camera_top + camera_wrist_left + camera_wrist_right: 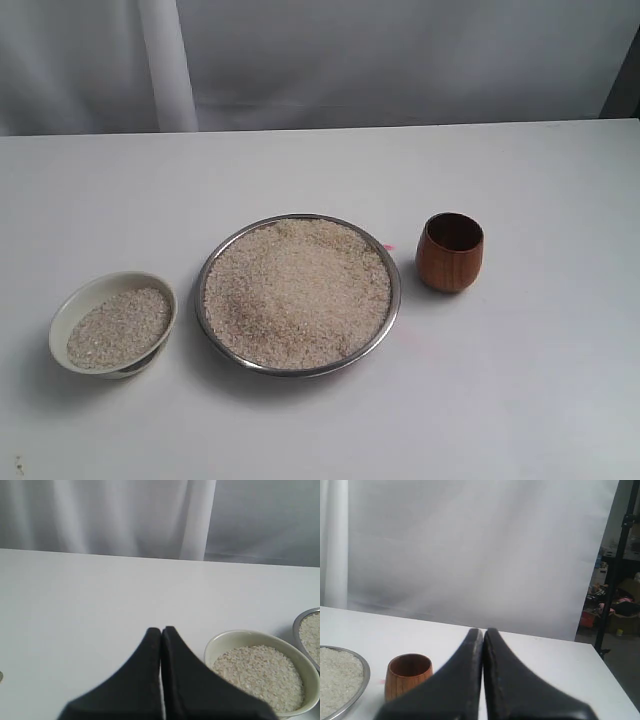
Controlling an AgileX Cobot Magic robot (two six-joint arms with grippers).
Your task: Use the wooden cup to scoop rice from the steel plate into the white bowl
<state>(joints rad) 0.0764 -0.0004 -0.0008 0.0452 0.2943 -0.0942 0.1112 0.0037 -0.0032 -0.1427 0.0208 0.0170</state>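
Now in the exterior view: a wide, shallow, shiny steel plate (300, 371) is set mid-table, heaped nearly to its rim with pale uncooked rice (297, 290). A small reddish-brown, barrel-shaped wooden cup (450, 255) is stood upright just beside it on the right, mouth up and unheld, placed, it may be judged, within easy reach of the right arm. A small cream-white ceramic bowl (88, 298), part-filled with grains, is set near the plate's other side, ready to be poured into. The left gripper (161, 631) is seen with fingers pressed together beside the bowl. The right gripper (483, 631) is likewise closed on nothing, near the cup. Those fingers must be parted before the cup can be taken.
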